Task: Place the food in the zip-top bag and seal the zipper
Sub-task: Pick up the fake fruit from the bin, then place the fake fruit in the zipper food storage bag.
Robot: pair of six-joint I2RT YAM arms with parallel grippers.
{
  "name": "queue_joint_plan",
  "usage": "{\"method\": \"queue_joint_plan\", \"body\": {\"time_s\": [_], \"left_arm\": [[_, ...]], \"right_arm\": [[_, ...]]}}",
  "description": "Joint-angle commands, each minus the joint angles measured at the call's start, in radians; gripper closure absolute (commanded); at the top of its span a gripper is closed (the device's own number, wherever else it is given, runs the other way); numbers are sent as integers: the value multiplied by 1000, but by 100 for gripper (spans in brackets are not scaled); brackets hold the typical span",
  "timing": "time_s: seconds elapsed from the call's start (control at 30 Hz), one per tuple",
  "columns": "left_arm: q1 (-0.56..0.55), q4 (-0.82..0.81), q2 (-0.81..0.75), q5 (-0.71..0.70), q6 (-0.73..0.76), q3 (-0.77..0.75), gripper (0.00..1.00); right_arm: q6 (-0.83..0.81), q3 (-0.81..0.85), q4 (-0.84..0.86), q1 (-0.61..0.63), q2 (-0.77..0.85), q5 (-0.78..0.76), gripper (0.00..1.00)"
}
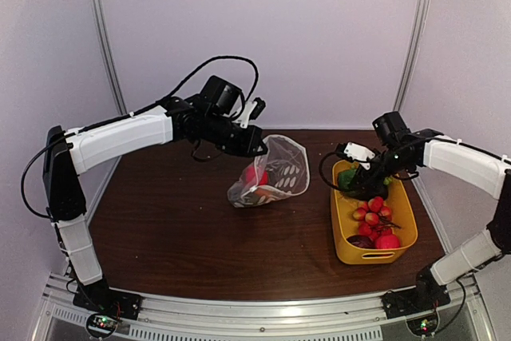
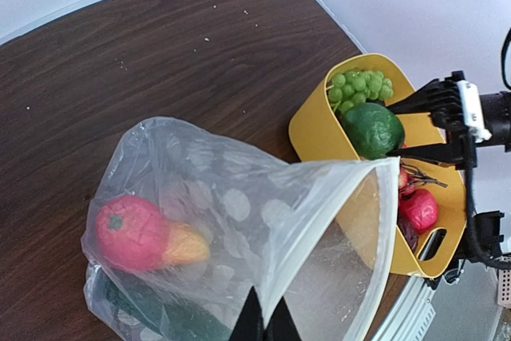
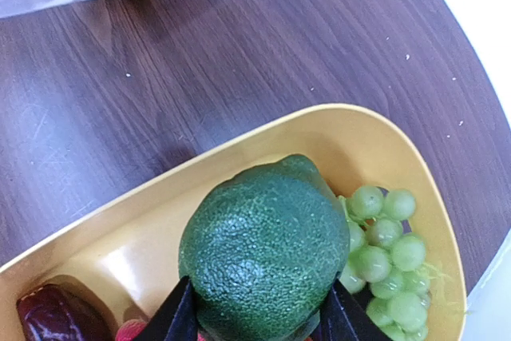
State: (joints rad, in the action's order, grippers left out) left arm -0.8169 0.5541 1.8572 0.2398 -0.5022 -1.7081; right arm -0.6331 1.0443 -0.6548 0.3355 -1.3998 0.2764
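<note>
Top view: the left arm is reaching across the dark wooden counter (image 1: pixel 160 221), and the left end effector (image 1: pixel 257 145) is holding up the clear, dotted, floppy plastic bag (image 1: pixel 275 172). The right arm is bending down into the yellow plastic tub (image 1: pixel 399 237).

Left wrist: jaws pressed together, pinching the bag's rim.

Right wrist: the right end effector (image 3: pixel 259 325) is hugging the bumpy green round toy fruit (image 3: pixel 267 237) in the tub. It's a fingertip-only grip, so I'm thinking it could squirt out, or the saggy mouth could snag it.

Top view high, looking down, wrist views close, all share tub (image 1: pixel 342 229)
</note>
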Motion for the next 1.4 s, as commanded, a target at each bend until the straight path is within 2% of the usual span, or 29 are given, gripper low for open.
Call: {"method": "queue_joint_plan", "body": {"time_s": [0.0,0.17,0.3,0.4,0.57,0.77,1.03,1.1,1.23,1.37], "left_arm": [[12,-18,-9,8,24,-4,100],[13,-31,4,24,18,-5,100],[13,-38,14,30,11,-12,100],[13,-37,17,40,7,-20,100],[13,-34,17,57,2,-31,100],[13,-31,9,75,1,-39,100],[13,-28,1,70,2,-42,100],[13,-28,1,69,3,-42,100],[13,-28,-4,64,3,-41,100],[13,-28,-4,54,5,-37,100]], "right_arm": [[33,42,-129,-3,99,44,67],[37,101,-203,15,197,174,67],[83,156,-168,78,228,302,66],[101,204,-131,167,201,321,65],[84,322,-167,260,86,362,65],[109,391,-136,327,-15,302,63],[118,431,-113,355,-100,178,62],[120,433,-104,361,-111,147,58],[142,442,-91,370,-117,94,40],[152,454,-110,369,-92,128,36]]}}
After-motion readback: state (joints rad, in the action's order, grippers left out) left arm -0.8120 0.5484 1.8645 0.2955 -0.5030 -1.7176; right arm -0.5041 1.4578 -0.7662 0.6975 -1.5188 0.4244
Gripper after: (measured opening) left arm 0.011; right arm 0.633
